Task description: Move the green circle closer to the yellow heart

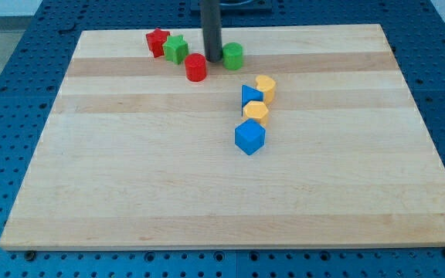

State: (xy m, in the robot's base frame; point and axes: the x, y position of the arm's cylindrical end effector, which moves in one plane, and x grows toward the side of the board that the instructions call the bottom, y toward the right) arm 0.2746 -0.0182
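End effector tip (212,60) beside green circle (233,55); two greens.

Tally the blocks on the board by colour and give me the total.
Red: 2, the red star and the red cylinder
Green: 2, the green block and the green circle
Yellow: 2, the yellow heart and the yellow hexagon
Blue: 2, the blue triangle and the blue cube
Total: 8

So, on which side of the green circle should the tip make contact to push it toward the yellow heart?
Probably its upper-left side. The green circle lies up-left of the yellow heart, and my tip sits just left of it, so shift slightly upward first.
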